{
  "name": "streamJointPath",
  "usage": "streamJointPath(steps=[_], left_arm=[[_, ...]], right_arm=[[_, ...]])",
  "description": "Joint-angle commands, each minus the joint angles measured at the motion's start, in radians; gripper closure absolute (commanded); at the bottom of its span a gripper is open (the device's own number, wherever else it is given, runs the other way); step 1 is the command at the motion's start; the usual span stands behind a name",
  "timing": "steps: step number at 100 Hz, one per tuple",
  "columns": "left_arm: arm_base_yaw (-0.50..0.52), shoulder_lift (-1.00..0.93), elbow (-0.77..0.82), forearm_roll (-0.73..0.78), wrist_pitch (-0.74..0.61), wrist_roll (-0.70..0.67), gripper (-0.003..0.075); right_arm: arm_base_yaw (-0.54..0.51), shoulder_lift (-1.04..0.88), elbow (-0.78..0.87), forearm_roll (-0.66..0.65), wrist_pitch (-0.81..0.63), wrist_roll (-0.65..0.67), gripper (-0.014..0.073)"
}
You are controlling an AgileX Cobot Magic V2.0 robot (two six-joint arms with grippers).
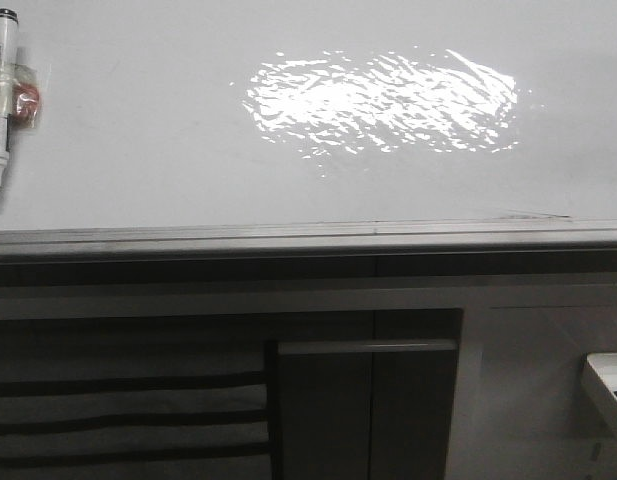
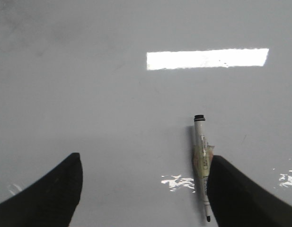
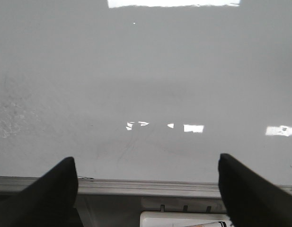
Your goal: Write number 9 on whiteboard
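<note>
Whiteboard bears only a marker.

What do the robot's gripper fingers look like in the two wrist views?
The left gripper has two black fingers with a matte surface, broad at the base and tapering to rounded tips. The right gripper has fingers of the same black, wedge-like shape. No cables, markings or arm links are visible.
</note>
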Motion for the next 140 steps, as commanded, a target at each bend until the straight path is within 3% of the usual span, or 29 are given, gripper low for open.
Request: streamJointPath(steps=[1, 19, 34, 61, 93, 140], left_arm=[[0.003, 0.03, -0.035, -0.041, -0.078, 0.0, 0.0209], [-0.006, 0.138, -0.035, -0.053, -0.02, 0.034, 0.0209], [-0.079, 0.265, -0.035, -0.101, -0.046, 0.088, 0.0209], [-0.245, 0.544, -0.035, -0.08, -0.305, 0.1, 0.0209], [-0.268, 0.827, -0.035, -0.027, -0.593, 0.1, 0.0213], [-0.268, 0.932, -0.035, -0.029, -0.67, 0.1, 0.0631]], right_arm=[[-0.007, 0.014, -0.035, -0.013, -0.074, -0.002, 0.0053], [-0.007, 0.014, -0.035, -0.013, -0.074, -0.002, 0.0053], [-0.007, 0.014, -0.035, -0.004, -0.074, -0.002, 0.0053], [-0.007, 0.014, -0.035, -0.001, -0.074, -0.002, 0.0053], [-0.007, 0.014, -0.035, -0.001, -0.072, -0.002, 0.0053], [-0.007, 0.014, -0.035, -0.001, -0.072, -0.002, 0.0053]])
